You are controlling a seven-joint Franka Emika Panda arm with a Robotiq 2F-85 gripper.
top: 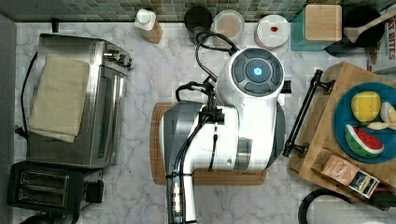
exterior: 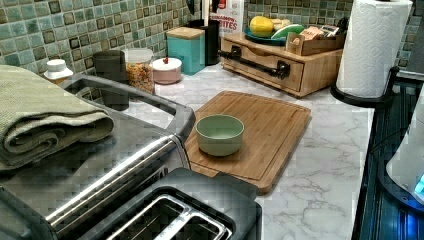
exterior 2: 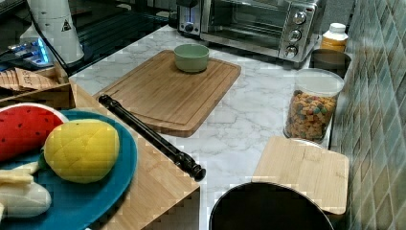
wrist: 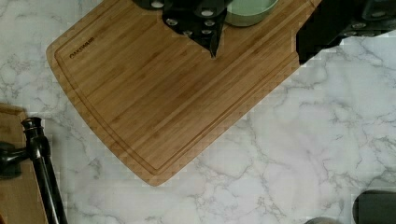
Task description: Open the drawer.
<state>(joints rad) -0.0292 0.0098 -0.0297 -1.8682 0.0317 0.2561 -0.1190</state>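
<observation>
— Marble-patterned white table (exterior: 325,165) is backed by a wall of small green tiles (exterior: 45,30). Where is the drawer found?

— The drawer (exterior: 265,62) is seen closed in a light bamboo box at the far end in the left view, and at the top view's right edge. A long black metal bar handle (top: 303,114) is fixed across its front.

— And the gripper?

— The gripper (wrist: 254,39) is held above the brown cutting board (wrist: 173,88), well apart from the drawer; its two dark fingers (wrist: 210,32) are spread wide with nothing between them. In the wrist view the handle's end appears beyond the board's rounded corner.

— Which way is the handle's long axis laid?

— Roughly along the board's right edge, slightly slanted in the top view. The board is flat, striped-grained, with a grooved border; a pale green bowl (exterior: 220,134) is set on it. A blue plate (exterior 2: 103,191) with toy fruit is carried on the box.
</observation>
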